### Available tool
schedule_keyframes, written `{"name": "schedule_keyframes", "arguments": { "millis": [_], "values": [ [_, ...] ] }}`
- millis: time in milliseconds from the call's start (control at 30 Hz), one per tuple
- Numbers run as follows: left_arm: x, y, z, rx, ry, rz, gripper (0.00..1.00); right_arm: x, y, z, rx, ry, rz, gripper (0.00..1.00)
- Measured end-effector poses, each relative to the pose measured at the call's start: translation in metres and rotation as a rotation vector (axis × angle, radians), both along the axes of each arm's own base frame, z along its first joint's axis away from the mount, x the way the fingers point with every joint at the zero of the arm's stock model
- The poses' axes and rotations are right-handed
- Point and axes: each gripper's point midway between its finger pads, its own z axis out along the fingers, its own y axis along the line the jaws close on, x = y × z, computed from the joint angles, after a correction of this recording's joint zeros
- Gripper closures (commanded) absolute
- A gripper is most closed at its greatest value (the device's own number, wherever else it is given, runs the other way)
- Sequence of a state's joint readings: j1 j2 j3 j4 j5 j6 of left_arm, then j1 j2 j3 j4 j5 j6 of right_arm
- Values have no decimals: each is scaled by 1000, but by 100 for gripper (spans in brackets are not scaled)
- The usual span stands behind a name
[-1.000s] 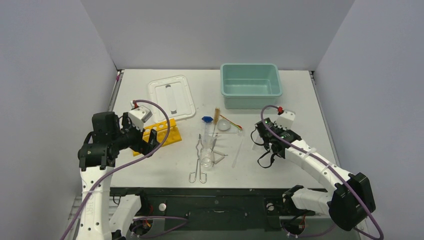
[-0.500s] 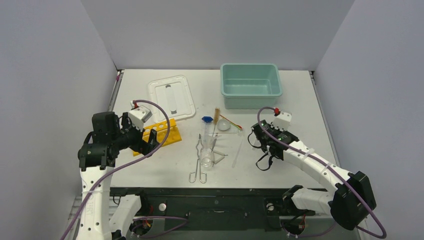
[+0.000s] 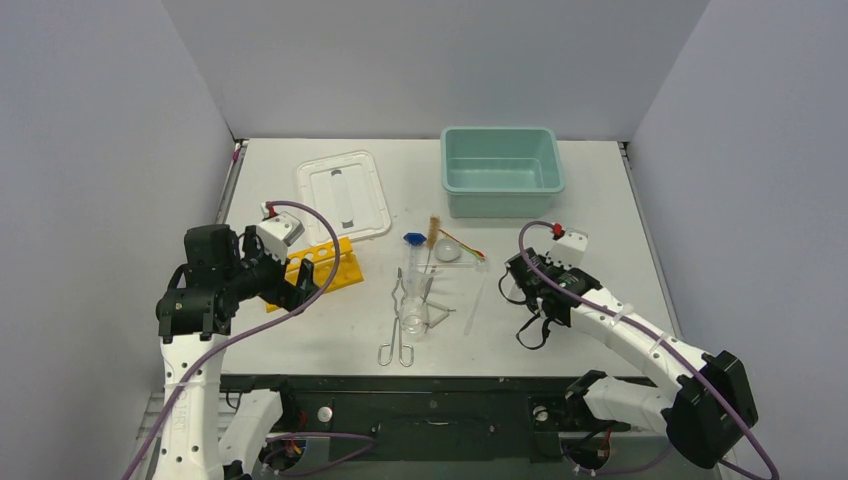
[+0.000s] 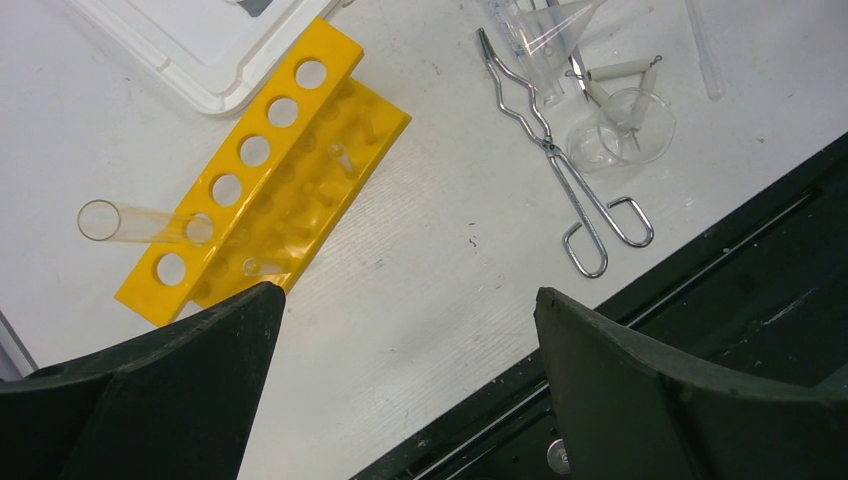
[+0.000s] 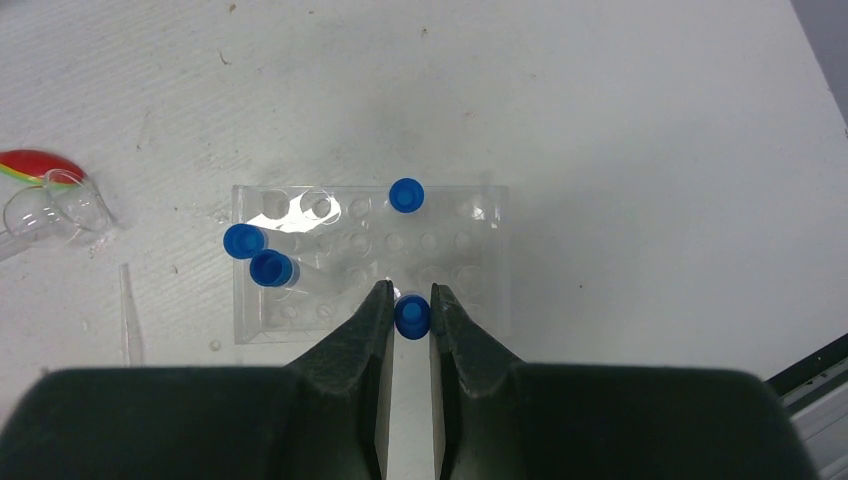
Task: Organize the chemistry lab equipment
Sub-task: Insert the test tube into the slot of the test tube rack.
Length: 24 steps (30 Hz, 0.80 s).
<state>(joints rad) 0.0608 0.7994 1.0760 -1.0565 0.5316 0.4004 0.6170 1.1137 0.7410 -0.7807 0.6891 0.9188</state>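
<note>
In the right wrist view my right gripper (image 5: 411, 300) is shut on a blue-capped vial (image 5: 411, 316), held at the near edge of a clear holed rack (image 5: 470, 250). Three more blue-capped vials (image 5: 270, 268) stand in that rack. My left gripper (image 4: 407, 295) hangs open over bare table beside the yellow holed rack (image 4: 270, 170), which holds a clear glass tube (image 4: 130, 222). Metal tongs (image 4: 560, 165) and a glass beaker (image 4: 635, 125) lie to its right. A tan brush (image 3: 434, 232) and a round dish (image 3: 448, 250) lie mid-table.
A teal tub (image 3: 502, 170) stands at the back right and a white lid (image 3: 343, 193) lies at the back left. A clear measuring cylinder with a blue base (image 3: 412, 239) lies by the brush. The table's black front edge (image 4: 700, 300) runs close under the left gripper.
My right gripper has shifted slightly toward the near edge, still shut on the vial. The left arm has not moved.
</note>
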Motion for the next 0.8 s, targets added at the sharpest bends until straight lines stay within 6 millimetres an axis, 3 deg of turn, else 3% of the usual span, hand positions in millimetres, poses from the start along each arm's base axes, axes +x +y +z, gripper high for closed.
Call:
{"name": "schedule_keyframes", "arguments": {
  "millis": [300, 500, 800],
  "values": [
    [0, 1, 0, 3, -3, 3, 4, 4, 0, -2, -13, -5, -8, 99],
    [0, 1, 0, 8, -6, 4, 3, 2, 2, -10, -22, 35, -1, 79],
    [0, 2, 0, 10, -7, 5, 3, -3, 1, 4, 16, 1, 10, 68]
  ]
}}
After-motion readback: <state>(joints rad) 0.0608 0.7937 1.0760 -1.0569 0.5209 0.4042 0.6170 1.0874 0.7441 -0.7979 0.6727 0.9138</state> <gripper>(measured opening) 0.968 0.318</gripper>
